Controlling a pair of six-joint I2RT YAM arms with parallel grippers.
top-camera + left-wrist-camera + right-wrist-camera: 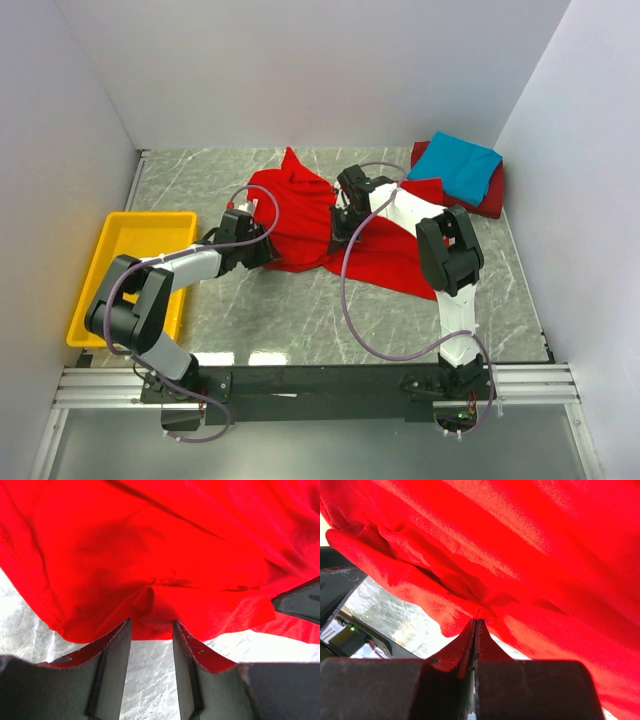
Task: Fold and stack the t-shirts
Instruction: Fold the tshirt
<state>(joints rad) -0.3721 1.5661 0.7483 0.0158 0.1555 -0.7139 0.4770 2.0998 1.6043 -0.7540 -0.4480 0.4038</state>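
The bright red t-shirt (300, 205) lies crumpled on the middle of the marble table (290, 310). My left gripper (264, 250) sits at its lower left edge. In the left wrist view its fingers (120, 635) stand apart, and a small bulge of the shirt's (175, 545) hem lies between the tips. My right gripper (341, 230) is over the shirt's middle, shut on a pinch of the red cloth (520, 545), which bunches at the closed tips (476, 621). The turquoise-blue t-shirt (457, 165) lies folded on the darker red one (492, 198) at the back right.
A yellow tray (95, 270) stands at the left side of the table. White walls close in the left, back and right. The arms' mounting rail (320, 385) runs along the near edge.
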